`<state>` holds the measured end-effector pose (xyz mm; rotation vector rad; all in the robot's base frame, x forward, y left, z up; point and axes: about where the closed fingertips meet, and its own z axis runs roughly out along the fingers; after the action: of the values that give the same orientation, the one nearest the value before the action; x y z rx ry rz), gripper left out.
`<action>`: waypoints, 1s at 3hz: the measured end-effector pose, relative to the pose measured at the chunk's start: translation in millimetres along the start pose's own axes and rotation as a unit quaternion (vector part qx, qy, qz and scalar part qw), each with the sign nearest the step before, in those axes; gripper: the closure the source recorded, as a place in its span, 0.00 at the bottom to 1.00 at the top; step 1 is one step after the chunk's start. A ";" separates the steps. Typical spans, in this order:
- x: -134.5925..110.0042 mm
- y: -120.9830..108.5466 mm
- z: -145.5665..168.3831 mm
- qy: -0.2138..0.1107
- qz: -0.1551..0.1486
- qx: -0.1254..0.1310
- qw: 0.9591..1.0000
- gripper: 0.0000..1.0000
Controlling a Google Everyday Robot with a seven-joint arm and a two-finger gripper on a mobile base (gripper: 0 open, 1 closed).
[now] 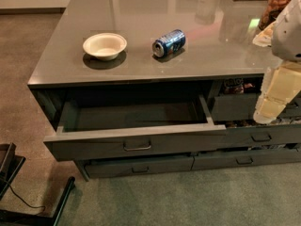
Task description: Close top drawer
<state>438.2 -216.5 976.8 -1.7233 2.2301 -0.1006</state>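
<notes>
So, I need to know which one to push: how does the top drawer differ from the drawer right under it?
The top drawer is pulled far out, its interior showing; the lower drawer sits nearly shut. The top drawer's front juts past the countertop; the lower drawer's stays beneath it. Both are dark grey with a small central bar handle. The gripper hangs at the right, clear of both.
</notes>
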 end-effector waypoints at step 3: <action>1.3 10.9 28.6 -0.017 0.005 -0.007 1.000 0.42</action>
<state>436.2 -210.9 946.8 -1.7068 2.2201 -0.0531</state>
